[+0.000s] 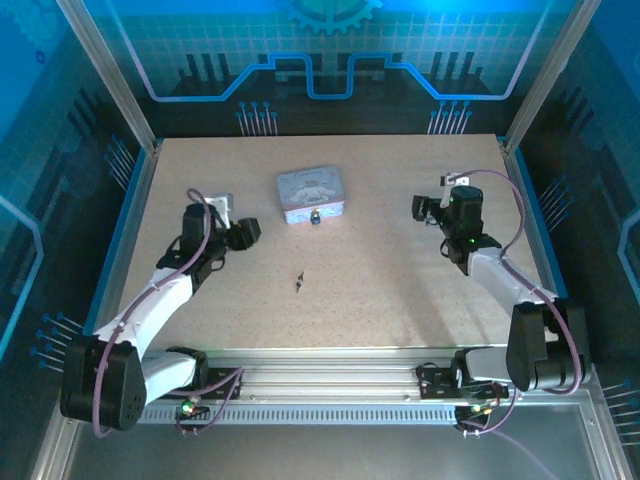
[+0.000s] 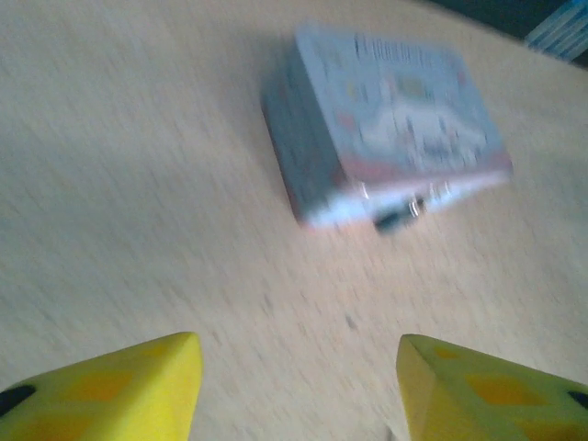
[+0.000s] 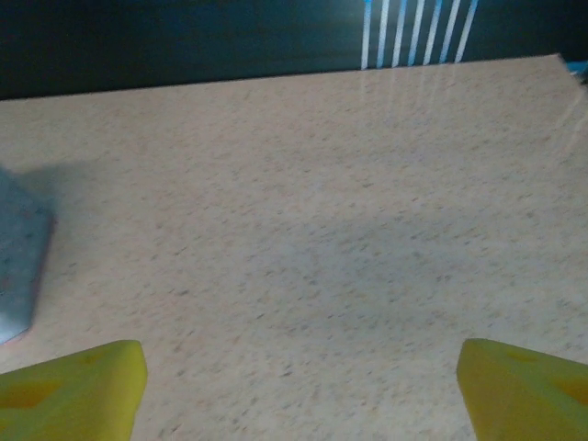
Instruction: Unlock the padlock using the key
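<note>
Left wrist view blurs the padlock (image 2: 395,219) against the tin (image 2: 395,110)

Robot lab cell, not a home or shop. Left arm (image 1: 160,295) and right arm (image 1: 500,270) are bolted to an aluminium rail (image 1: 330,370) at the edge of a speckled table (image 1: 400,270). Exposed cables (image 1: 205,235), aluminium frame posts (image 1: 105,70), and blue circuit-print panels (image 1: 330,50) wall it in.
</note>
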You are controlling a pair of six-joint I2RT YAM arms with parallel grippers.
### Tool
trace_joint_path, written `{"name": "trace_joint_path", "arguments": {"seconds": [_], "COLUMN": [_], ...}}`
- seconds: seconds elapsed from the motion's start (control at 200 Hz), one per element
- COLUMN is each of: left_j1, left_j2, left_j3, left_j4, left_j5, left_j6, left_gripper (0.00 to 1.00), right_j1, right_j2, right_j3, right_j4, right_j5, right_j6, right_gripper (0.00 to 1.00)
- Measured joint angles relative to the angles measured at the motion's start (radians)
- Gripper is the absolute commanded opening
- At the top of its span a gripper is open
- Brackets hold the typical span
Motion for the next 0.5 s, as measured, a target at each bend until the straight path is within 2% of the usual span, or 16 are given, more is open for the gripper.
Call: {"name": "trace_joint_path", "arguments": {"seconds": [0.09,0.24,0.35,0.5], "left_j1": [-0.079,-0.198,-0.225,-0.241], "left_j2": [0.002,0.025,0.066,0.161], "left_j3": [-0.021,-0.032,-0.034,-0.038], "left_j4": [-0.071,-0.117,-0.114,-0.093], "left_j5": [0.031,0.064,0.082,0.105], "left_j6": [-0.053,-0.134,-0.174,-0.209], "left_gripper": [0.53,0.46,0.37,0.31], "right_j1": [0.090,0.336,0.487,0.599], "right_j2": [-0.007,0.011,0.020,0.038], "right_j3": [0.013,0.011,-0.016,-0.050], "right_j4": [-0.100,-0.223,-0.238,-0.251], "right_j5": [-0.017,-0.051,-0.076,-0.079], "right_j6": [0.059,0.144,0.208,0.264], "right_gripper": [0.82,0.73,0.67,0.60]}}
